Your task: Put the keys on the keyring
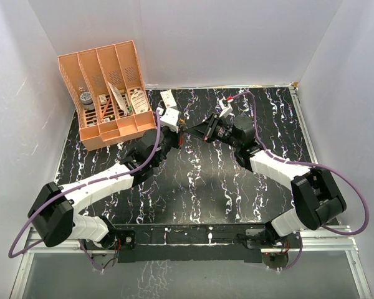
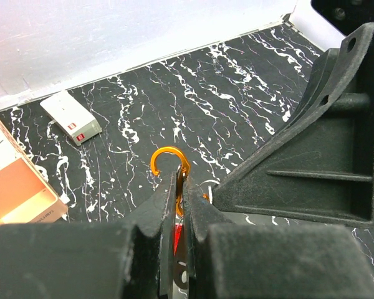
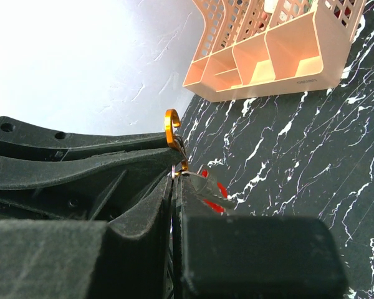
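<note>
Over the black marbled table (image 1: 199,187), the left claw (image 2: 181,184) pinches the orange hook-ended keyring (image 2: 169,149). The right claw (image 3: 175,187) is pressed together on the red-headed key (image 3: 209,188).

keyring (image 2: 169,156): 1 | red-headed key (image 3: 219,189): 1 | peach organizer (image 1: 115,132): 1, slots: 4 | white box (image 2: 70,117): 1

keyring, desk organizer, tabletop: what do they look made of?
Keyring: likely anodized metal, glossy orange with sharp highlights. Desk organizer: moulded plastic, matte peach, perforated walls. Tabletop: black with white marble veining, slightly glossy; probably printed laminate or film, not certain.
</note>
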Controlling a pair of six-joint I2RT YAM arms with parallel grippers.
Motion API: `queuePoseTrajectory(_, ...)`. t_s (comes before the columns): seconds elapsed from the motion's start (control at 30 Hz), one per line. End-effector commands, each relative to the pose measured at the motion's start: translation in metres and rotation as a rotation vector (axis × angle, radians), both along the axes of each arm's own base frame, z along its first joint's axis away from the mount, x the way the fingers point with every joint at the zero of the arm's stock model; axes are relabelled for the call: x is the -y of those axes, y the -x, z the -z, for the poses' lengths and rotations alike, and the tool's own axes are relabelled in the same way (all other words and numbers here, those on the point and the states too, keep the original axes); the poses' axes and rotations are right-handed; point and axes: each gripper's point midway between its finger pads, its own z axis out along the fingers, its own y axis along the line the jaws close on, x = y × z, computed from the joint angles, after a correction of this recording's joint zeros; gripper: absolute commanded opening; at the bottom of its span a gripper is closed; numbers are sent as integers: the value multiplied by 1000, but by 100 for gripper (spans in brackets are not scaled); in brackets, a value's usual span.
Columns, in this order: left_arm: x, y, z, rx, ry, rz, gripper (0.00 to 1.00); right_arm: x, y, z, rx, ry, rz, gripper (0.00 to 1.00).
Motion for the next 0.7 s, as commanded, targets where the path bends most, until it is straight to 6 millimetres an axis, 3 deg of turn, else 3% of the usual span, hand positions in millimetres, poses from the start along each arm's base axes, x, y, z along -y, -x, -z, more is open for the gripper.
queuePoseTrajectory(0.0, -7, 5, -34, 82, 72, -18, 0, 1, 1, -34, 79, -60, -13, 0)
queuePoseTrajectory(0.67, -15, 10, -51, 119, 128, -27, 0, -3, 8, -27, 56, -67, -53, 0)
